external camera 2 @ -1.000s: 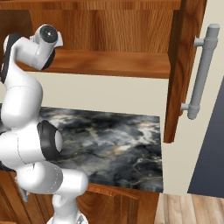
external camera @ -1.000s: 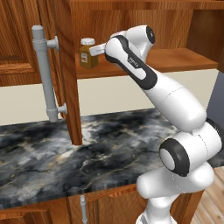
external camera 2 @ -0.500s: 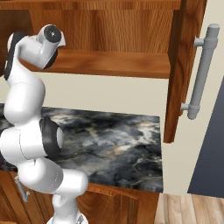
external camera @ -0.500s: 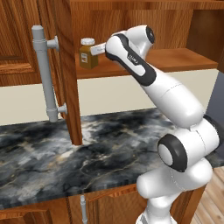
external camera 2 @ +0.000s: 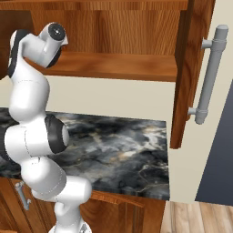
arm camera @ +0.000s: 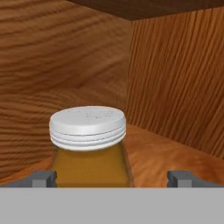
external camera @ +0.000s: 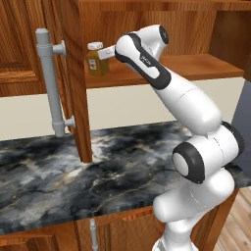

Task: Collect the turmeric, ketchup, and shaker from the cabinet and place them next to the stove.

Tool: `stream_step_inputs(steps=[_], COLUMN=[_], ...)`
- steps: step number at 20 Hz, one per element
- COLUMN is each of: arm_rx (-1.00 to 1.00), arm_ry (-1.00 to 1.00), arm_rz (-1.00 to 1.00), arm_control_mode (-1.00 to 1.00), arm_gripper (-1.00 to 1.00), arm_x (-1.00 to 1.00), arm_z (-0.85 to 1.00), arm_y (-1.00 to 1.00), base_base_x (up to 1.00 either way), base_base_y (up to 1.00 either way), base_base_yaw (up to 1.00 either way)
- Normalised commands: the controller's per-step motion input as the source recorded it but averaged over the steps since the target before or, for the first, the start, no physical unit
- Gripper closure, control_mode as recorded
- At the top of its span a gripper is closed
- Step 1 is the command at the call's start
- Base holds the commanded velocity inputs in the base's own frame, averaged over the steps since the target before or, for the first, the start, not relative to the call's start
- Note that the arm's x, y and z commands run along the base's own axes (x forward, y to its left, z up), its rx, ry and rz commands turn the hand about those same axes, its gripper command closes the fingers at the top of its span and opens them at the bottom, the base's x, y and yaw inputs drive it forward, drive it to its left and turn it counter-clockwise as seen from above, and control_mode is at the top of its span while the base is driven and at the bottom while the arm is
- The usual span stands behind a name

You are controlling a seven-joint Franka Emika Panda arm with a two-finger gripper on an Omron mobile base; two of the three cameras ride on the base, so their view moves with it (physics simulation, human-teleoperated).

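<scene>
Since a second ago the arm has eased further into the cabinet (external camera: 147, 19), so the spread pincer (arm camera: 111, 178) now brackets the turmeric (arm camera: 89, 148) on the shelf, jar toward nine o'clock; closing should follow.

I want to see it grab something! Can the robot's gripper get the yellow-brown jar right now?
Probably yes. The turmeric stands on the cabinet shelf between the open gripper's two fingertips, with nothing between them.

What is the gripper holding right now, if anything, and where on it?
Nothing is held yet. The gripper is open, its fingertips either side of the turmeric jar's body, below the lid.
</scene>
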Motion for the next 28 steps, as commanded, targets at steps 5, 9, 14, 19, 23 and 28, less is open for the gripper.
stream_step_inputs(steps=[5,9,14,19,23,28], arm_rx=[-0.05,-0.04,0.00,0.00,0.00,0.00], arm_ry=[0.00,0.00,-0.02,-0.01,0.00,0.00], arm_rz=[0.05,0.05,0.01,0.00,0.00,-0.10], arm_control_mode=[-1.00,-1.00,-1.00,-1.00,-1.00,-1.00], arm_gripper=[-1.00,-1.00,-1.00,-1.00,-1.00,-1.00], arm_x=[0.00,0.00,-0.25,-0.27,-0.07,0.00], arm_z=[-0.08,-0.06,-0.04,-0.01,0.00,-0.02], arm_y=[0.32,0.29,0.13,0.03,0.00,0.00], base_base_x=[0.00,0.00,0.00,0.00,0.00,0.00], base_base_y=[0.00,0.00,0.00,0.00,0.00,0.00], base_base_yaw=[0.00,0.00,0.00,0.00,0.00,0.00])
